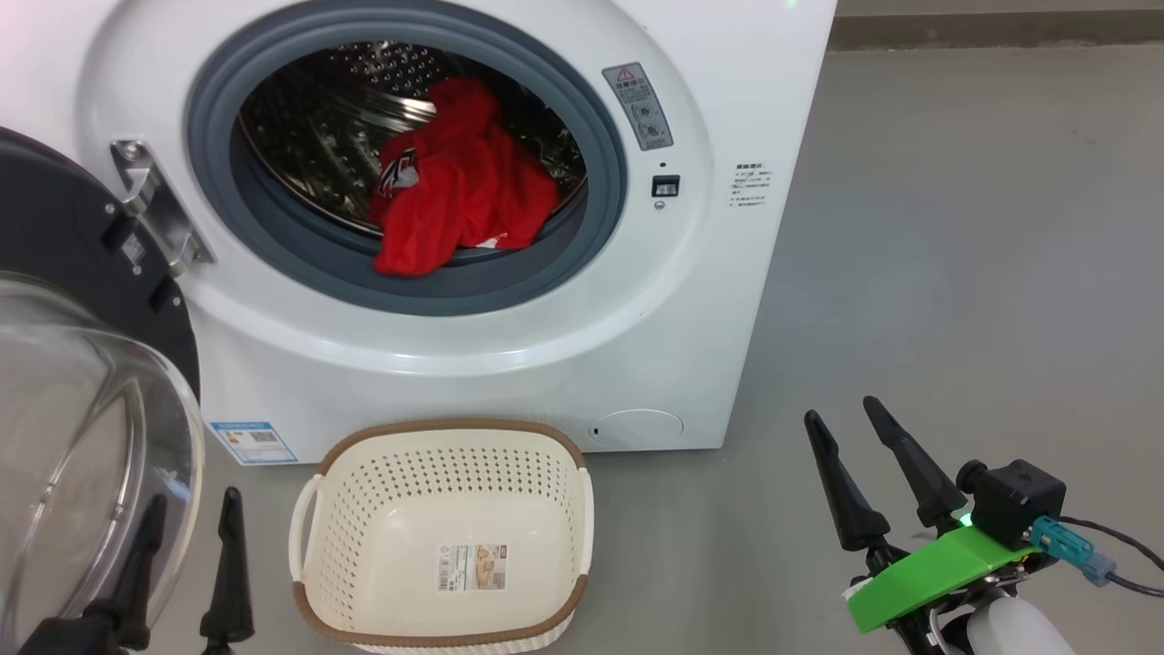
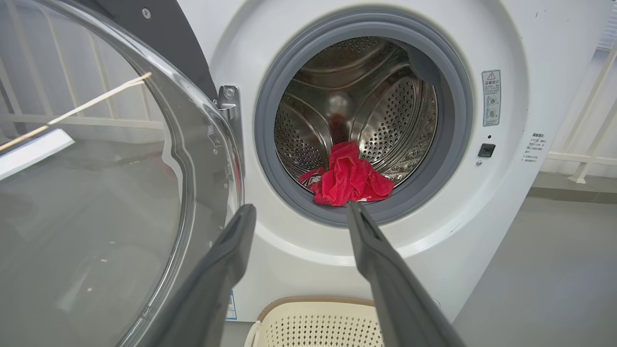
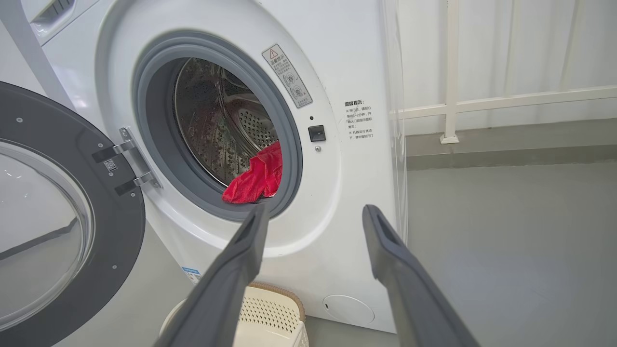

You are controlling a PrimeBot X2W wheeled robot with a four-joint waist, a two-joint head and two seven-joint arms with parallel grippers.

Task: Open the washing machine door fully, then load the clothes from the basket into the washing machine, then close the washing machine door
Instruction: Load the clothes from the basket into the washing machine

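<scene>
The white washing machine (image 1: 509, 364) stands in front of me with its round black door (image 1: 64, 236) swung wide to the left, glass bowl bulging toward me. Red clothes (image 1: 455, 182) lie inside the steel drum, one edge draped over the grey rubber ring; they also show in the wrist views (image 2: 349, 180) (image 3: 255, 178). The cream basket (image 1: 446, 537) sits on the floor below the opening with nothing in it. My left gripper (image 1: 191, 509) hangs open beside the door's glass. My right gripper (image 1: 846, 423) is open over the floor to the right, holding nothing.
Grey floor (image 1: 955, 273) stretches right of the machine. A white railing (image 3: 482, 103) runs behind it. The open door's glass (image 2: 87, 193) sits close on the left of my left fingers. A small round flap (image 1: 637, 428) is low on the machine front.
</scene>
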